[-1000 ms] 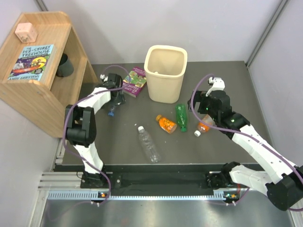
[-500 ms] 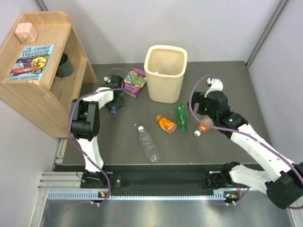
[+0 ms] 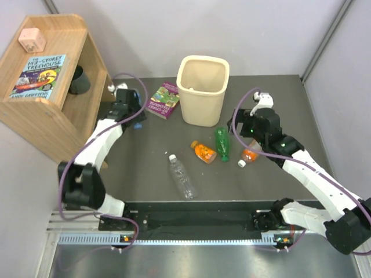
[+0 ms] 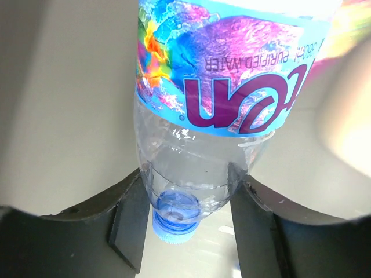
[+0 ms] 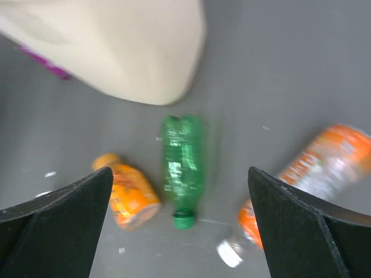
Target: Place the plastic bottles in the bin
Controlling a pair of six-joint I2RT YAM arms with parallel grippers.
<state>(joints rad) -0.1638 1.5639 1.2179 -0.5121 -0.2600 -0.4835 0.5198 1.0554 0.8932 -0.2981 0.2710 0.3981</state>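
Grey tabletop (image 3: 145, 168), walled at rear and sides, wooden shelf (image 3: 46, 75) at upper left. A blue-capped bottle (image 4: 214, 87) is pinched near its cap by the left gripper (image 4: 188, 220), beside the shelf; the body is probably left free for a clean drop. The bin (image 3: 203, 90) stands upper centre, a book (image 3: 163, 99) just left of it. The right gripper (image 5: 179, 174) is spread wide over the green bottle (image 5: 182, 156); orange bottles (image 3: 204, 152) flank it, the clear bottle (image 3: 181, 176) lies lower centre. Bin rim is unobstructed.

The clear, blue-capped plastic bottle (image 4: 197, 156) is cut off by the left wrist view's top edge, and the cream plastic bin (image 5: 116, 52) is blurred in the right one.
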